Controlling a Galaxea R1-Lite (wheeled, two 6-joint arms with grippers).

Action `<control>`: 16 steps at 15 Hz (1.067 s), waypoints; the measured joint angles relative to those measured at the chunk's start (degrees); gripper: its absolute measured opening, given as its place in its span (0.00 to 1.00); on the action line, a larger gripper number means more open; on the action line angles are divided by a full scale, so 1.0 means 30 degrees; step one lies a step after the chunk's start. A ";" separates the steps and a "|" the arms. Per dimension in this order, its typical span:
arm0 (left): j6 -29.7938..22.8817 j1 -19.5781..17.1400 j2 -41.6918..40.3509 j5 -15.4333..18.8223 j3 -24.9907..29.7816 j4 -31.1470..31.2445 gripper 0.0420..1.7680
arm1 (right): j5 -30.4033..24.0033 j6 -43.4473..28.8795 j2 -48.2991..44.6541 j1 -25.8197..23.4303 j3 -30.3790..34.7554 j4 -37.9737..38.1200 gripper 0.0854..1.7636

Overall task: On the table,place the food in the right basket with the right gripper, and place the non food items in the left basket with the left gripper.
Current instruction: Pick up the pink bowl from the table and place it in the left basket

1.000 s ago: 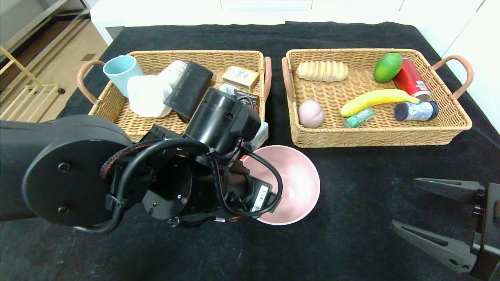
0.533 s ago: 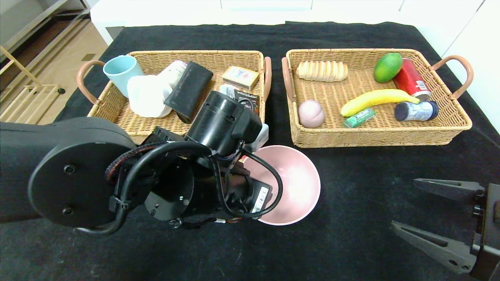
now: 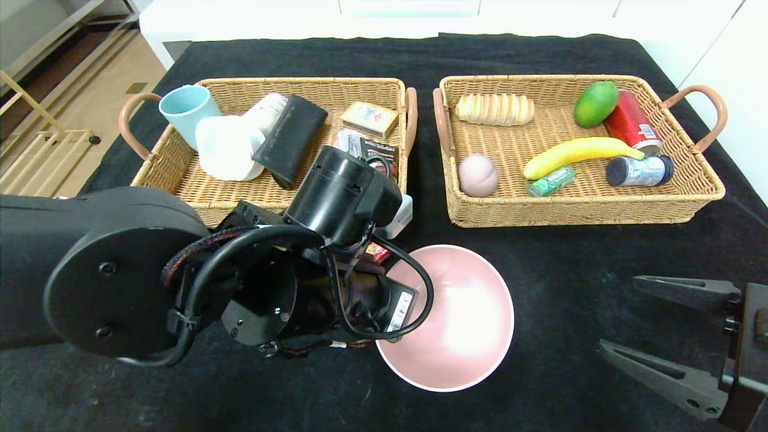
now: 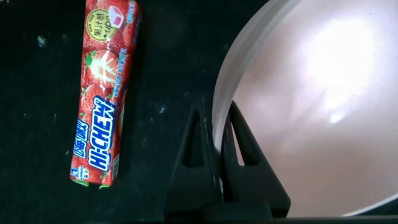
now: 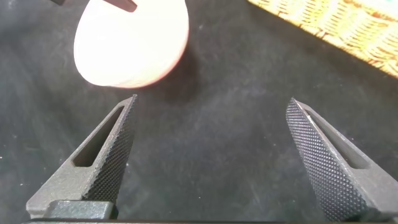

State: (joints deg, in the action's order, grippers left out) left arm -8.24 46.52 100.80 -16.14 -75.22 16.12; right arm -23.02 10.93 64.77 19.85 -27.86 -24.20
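Observation:
My left gripper (image 4: 214, 111) is shut on the rim of the large pink bowl (image 3: 459, 321), one finger inside and one outside; the bowl (image 4: 311, 93) rests on the black table (image 3: 558, 264). The red candy stick pack (image 4: 102, 93) lies on the cloth beside it, mostly hidden under my left wrist in the head view. My right gripper (image 3: 621, 315) hovers open at the near right, the bowl (image 5: 130, 43) beyond it. The peach-like ball (image 3: 477, 174) and bread loaf (image 3: 494, 109) lie in the right basket (image 3: 576, 215). The black glasses case (image 3: 290, 138) is in the left basket (image 3: 300, 81).
The left basket also holds a light blue cup (image 3: 183, 108), a white item and small boxes. In the right basket are a banana (image 3: 576, 153), a green mango (image 3: 596, 103), a red can (image 3: 631, 126) and a small jar. A pale box end (image 3: 401, 215) shows behind my left wrist.
My left gripper closed on the bowl's rim. The bowl has shifted toward the table's near side. The right arm has not moved.

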 joint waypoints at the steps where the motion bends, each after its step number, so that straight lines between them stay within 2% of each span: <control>1: 0.0000 -0.0008 -0.0004 0.0000 0.0053 0.0000 0.07 | 0.0004 0.0000 0.0000 0.0016 -0.0004 0.0008 0.97; 16: 0.0000 0.0020 -0.0142 -0.0037 0.0081 0.0073 0.07 | 0.0004 -0.0008 0.0000 0.0024 0.0008 0.0000 0.97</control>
State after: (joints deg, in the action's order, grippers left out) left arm -8.24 46.58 100.38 -16.25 -74.97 16.34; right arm -23.00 10.91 64.77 19.92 -27.83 -24.20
